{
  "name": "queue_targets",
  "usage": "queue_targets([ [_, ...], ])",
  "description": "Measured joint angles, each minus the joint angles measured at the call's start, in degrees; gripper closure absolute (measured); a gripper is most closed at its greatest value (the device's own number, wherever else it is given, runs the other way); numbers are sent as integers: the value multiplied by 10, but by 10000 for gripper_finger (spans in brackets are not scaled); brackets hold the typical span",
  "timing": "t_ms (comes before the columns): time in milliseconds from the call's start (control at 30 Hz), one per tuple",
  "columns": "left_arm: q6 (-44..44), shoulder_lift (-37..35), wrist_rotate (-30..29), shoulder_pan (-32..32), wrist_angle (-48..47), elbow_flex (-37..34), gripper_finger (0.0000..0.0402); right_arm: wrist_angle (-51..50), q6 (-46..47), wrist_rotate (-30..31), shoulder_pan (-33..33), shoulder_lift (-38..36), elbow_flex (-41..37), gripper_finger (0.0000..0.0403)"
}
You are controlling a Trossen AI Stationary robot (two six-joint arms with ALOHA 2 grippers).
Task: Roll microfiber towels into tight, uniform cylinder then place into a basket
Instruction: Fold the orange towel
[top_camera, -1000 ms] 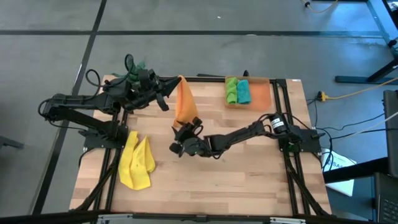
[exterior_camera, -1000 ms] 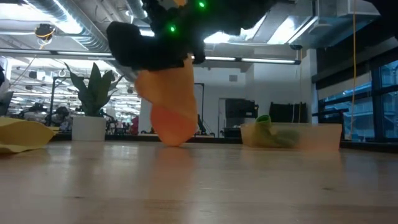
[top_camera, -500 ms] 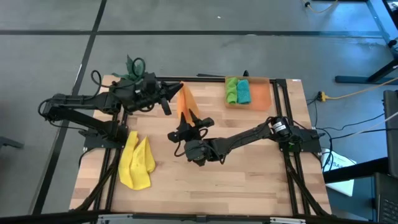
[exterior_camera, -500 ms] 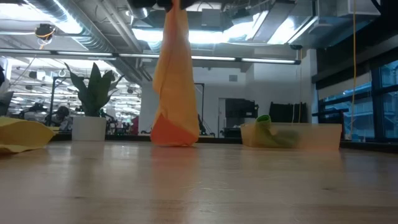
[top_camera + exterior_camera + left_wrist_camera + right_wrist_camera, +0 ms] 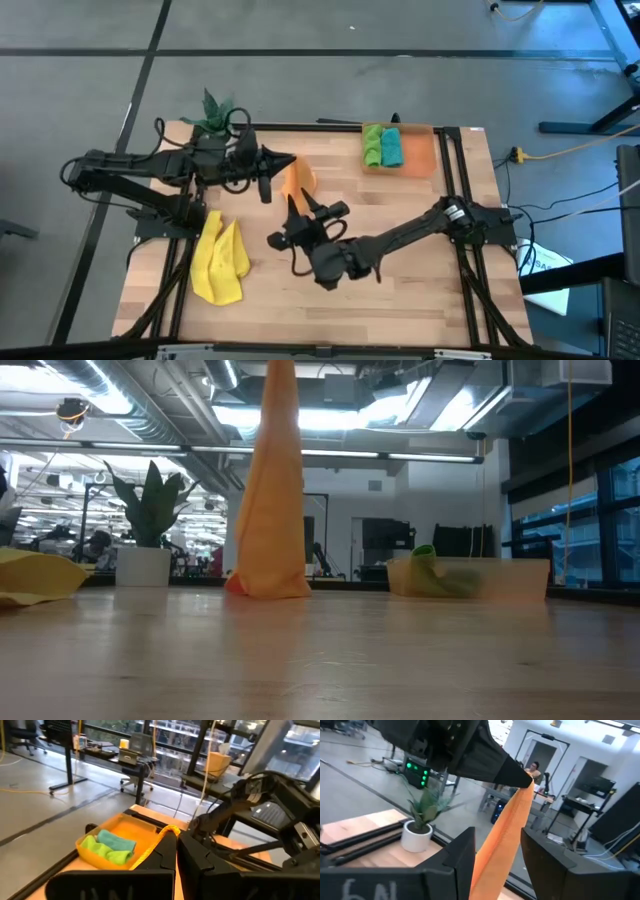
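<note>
The left gripper point(image 5: 288, 160) is pinching the top corner of the orange towel point(image 5: 297, 181) with its fingers pressed together, and the towel is hanging straight down with its bottom touching the table point(image 5: 400, 300). The right gripper point(image 5: 310, 212) is sitting just at 6 o'clock of the towel, fingers spread, with the cloth hanging between them. The yellow towel point(image 5: 220, 260) is lying at 8 o'clock. The green towel point(image 5: 372, 146) and teal towel point(image 5: 392, 147) are lying rolled in the basket point(image 5: 421, 152) at 1 o'clock
</note>
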Motion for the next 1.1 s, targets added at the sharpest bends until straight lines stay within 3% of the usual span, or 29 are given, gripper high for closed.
queue_targets([
  [167,2,-3,24,-28,1,0,402,-14,31,0,7,0,1,244],
  [567,-3,-5,19,-98,30,0,402,-207,223,-1,3,0,1,244],
  [1100,6,-11,-25,-117,21,0,402,-234,220,-1,5,0,1,244],
])
